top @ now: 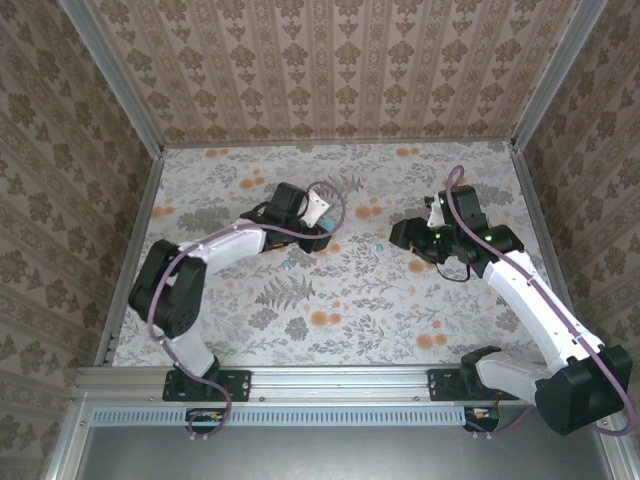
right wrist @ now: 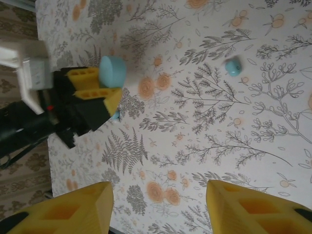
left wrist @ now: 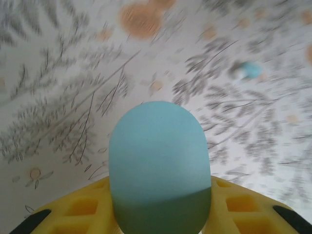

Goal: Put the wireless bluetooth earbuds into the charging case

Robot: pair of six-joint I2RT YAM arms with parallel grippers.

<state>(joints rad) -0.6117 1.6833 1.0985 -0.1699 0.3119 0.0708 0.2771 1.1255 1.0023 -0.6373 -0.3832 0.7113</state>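
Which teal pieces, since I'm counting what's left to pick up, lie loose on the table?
The two small teal buds on the table; the big rounded piece sits between the left gripper's fingers.

**Top view:** bright, even, diffuse light; faint soft shadows on the table, no glare.
**Left wrist view:** motion blur smears the floral pattern throughout. A small teal piece at upper right is a smudge, while the teal rounded object at lower centre is crisp, its lower part shaded.
**Right wrist view:** bright and sharp; a white block at upper left is washed out.
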